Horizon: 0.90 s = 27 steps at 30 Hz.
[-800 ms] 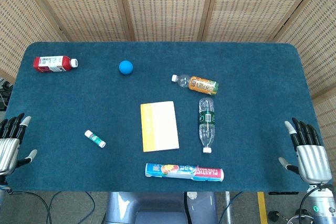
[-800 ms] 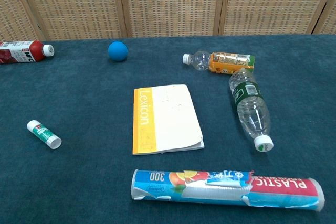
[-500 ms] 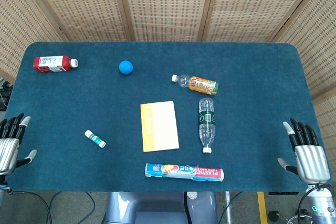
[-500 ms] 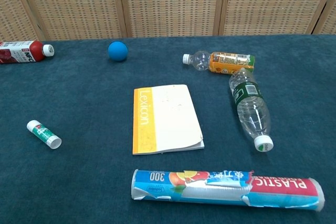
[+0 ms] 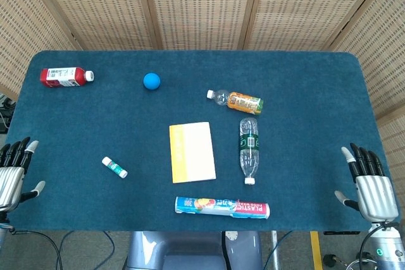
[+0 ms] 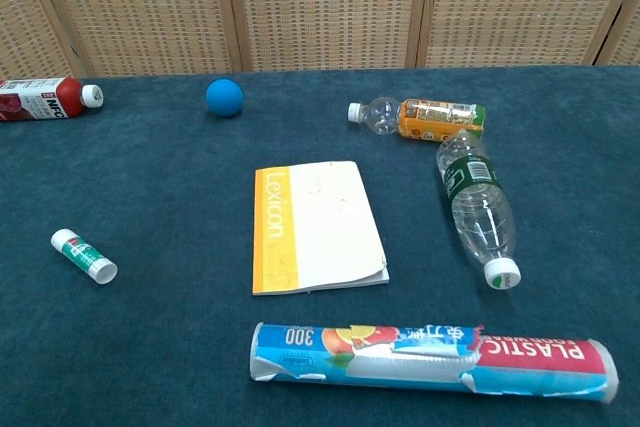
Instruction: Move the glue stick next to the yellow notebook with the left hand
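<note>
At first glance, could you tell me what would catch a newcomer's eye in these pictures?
The yellow notebook lies flat at the middle of the blue table, with a printed plastic roll just in front of it. The small glue stick lies alone, apart to its left. Both robot hands, left hand and right hand, wait open and empty at the table's near corners.

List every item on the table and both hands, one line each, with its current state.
glue stick: capped, lying flat, untouched
yellow notebook: closed, flat
red bottle: capped, on its side
orange-label bottle: on its side
clear bottle: capped, on its side
plastic bag roll: lying flat
left hand: empty, fingers apart
right hand: empty, fingers apart
</note>
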Available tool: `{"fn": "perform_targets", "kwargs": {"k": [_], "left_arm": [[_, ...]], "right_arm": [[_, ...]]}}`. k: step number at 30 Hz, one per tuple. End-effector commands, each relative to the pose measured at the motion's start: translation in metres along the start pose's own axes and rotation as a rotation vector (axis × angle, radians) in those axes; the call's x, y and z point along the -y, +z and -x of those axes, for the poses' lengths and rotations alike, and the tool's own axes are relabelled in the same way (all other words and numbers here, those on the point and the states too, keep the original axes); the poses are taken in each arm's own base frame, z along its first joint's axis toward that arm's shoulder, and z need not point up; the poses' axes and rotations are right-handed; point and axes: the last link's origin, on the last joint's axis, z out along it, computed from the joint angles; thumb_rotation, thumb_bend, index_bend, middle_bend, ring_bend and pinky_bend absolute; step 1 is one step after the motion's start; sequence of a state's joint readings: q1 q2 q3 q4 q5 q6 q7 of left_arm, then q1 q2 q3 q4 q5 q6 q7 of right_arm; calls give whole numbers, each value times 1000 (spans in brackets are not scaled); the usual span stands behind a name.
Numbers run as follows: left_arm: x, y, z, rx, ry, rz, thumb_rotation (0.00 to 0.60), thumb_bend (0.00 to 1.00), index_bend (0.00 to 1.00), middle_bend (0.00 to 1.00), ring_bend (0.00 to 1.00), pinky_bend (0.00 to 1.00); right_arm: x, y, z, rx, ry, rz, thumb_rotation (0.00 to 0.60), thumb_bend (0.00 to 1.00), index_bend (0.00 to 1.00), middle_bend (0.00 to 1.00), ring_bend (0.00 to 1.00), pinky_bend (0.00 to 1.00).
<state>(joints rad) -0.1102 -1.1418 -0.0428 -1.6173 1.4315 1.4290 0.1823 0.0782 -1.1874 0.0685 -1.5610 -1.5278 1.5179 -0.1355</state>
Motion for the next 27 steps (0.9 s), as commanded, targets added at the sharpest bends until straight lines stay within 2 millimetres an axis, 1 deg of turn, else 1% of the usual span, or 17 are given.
{"fn": "perform_targets", "kwargs": {"k": [1,6,9,15,19,23,27], "left_arm": [[-1,0,0,2,1,1,600,256,0,0,0,0],[-5,-1,2,12,-8,15,600,269,0,0,0,0],[-10,-1,6,29,-18,35,600,277,14,0,0,0],[-24,6,16,89,-15,94,600,291,162,0,0,0],[-32,15,15,102,1,134,600,301,245,0,0,0],[-40,25,13,127,14,168,600,301,291,0,0,0],[-44,34,14,158,20,186,600,299,300,0,0,0]], "right_arm": [[-1,0,1,6,-4,1,600,0,64,0,0,59],[0,-1,3,18,-4,3,600,0,102,0,0,59],[1,-2,4,31,-6,4,600,0,106,0,0,59],[3,-4,4,36,-7,1,600,0,105,0,0,59],[4,-5,3,33,-5,-1,600,0,105,0,0,59],[4,-6,1,25,-1,-1,600,0,105,0,0,59],[3,-6,1,26,3,2,600,0,105,0,0,59]]}}
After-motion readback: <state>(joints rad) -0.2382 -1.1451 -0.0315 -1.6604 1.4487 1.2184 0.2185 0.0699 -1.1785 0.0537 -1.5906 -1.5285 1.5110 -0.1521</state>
